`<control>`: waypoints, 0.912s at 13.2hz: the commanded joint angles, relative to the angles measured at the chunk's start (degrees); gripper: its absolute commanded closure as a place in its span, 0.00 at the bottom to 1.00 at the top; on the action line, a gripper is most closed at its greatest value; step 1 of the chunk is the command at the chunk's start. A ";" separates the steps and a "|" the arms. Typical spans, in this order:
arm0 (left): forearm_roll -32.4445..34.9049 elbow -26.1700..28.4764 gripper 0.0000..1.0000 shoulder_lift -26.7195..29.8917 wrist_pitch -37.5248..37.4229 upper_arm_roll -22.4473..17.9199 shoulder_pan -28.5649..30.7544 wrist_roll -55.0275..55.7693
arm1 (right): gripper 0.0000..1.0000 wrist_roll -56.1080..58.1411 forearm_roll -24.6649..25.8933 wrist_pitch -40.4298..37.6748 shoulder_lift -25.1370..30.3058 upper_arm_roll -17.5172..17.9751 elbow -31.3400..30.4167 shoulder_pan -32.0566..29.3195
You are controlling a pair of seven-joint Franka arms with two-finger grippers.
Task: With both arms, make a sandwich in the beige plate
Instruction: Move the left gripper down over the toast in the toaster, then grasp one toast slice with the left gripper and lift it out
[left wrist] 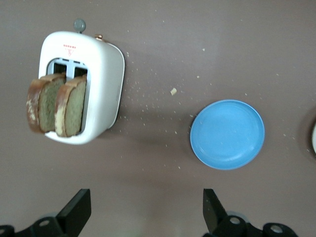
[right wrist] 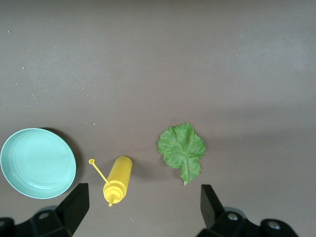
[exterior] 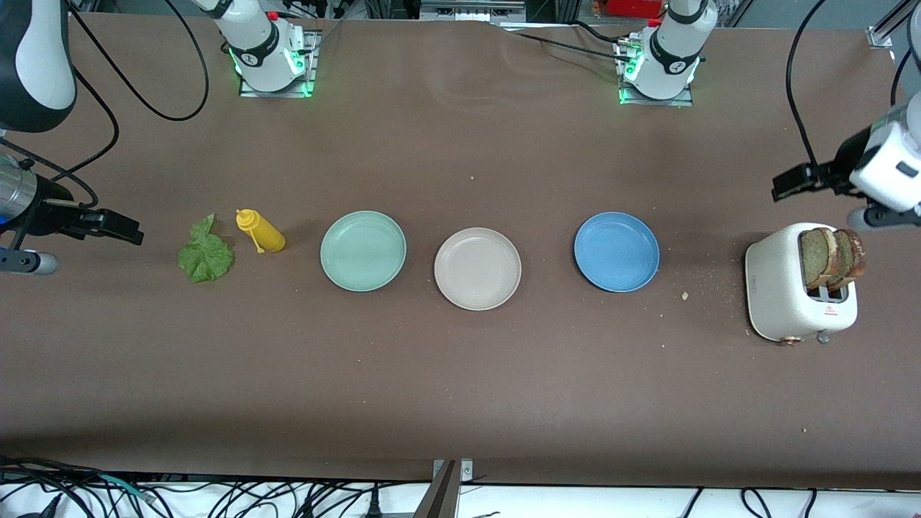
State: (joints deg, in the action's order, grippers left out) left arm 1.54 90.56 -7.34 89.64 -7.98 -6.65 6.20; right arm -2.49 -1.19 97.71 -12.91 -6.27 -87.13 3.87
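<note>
The beige plate (exterior: 477, 268) lies mid-desk between a mint plate (exterior: 363, 250) and a blue plate (exterior: 616, 252). Two bread slices (exterior: 831, 257) stand in the toaster (exterior: 781, 291) at the left arm's end; the lettuce leaf (exterior: 206, 252) lies beside a yellow bottle (exterior: 260, 230) at the right arm's end. Left end effector (left wrist: 145, 212) hangs spread near the toaster, right end effector (right wrist: 143, 210) spread near the leaf

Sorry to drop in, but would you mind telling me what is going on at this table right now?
Nothing is being handled yet. The beige plate sits bare between the mint green plate and the blue plate. Two bread slices stand in the toaster, and a lettuce leaf lies beside a yellow sauce bottle. The left gripper hangs open above the toaster, and the right gripper hangs open near the lettuce.
</note>
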 commanded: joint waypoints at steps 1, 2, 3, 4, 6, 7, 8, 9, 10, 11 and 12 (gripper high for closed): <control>1.10 -0.47 0.00 -4.86 4.03 0.34 2.16 -2.24 | 0.01 -0.67 0.40 -0.23 -0.45 0.03 1.17 0.09; 0.75 -0.56 0.00 -5.83 5.53 0.34 2.78 -3.46 | 0.01 -0.67 0.40 -0.23 -0.45 0.03 1.17 0.09; 0.66 -0.56 0.00 -7.32 6.93 0.42 4.09 -5.30 | 0.01 -0.67 0.49 -0.15 -0.45 0.03 1.17 0.09; 0.66 -0.56 0.00 -8.38 7.30 0.42 5.06 -8.36 | 0.01 -0.67 0.49 -0.06 -0.45 0.03 1.17 0.09; 0.49 -0.73 0.00 -10.49 7.56 0.42 8.74 -14.00 | 0.01 -0.67 0.40 0.20 -0.45 0.03 1.17 0.09; 0.14 -0.74 0.00 -11.20 8.61 0.42 9.45 -14.19 | 0.01 -0.67 0.40 0.20 -0.45 0.03 1.17 0.09; 0.22 -0.56 0.00 -12.16 8.97 0.42 9.55 -14.46 | 0.01 -0.67 0.40 0.20 -0.45 0.03 1.17 0.09; 0.40 -0.56 0.00 -12.69 9.06 0.42 9.98 -15.59 | 0.01 -0.67 0.40 0.20 -0.45 0.03 1.17 0.09; 0.57 -0.56 0.00 -13.22 9.14 0.42 10.42 -17.08 | 0.01 -0.67 0.31 0.20 -0.45 0.03 1.17 0.09; 0.57 -0.47 0.00 -13.23 9.15 0.42 11.04 -19.79 | 0.01 -0.67 0.31 0.20 -0.45 0.03 1.17 0.09; 0.49 -0.47 0.00 -13.23 9.15 0.42 11.65 -22.61 | 0.01 -0.67 0.14 0.12 -0.45 0.03 1.17 0.09</control>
State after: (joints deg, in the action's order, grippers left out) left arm 1.53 90.70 -20.39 98.78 -8.06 3.62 -11.36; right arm -2.49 -1.19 98.18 -12.93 -6.28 -87.10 3.86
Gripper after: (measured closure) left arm 0.000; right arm 0.004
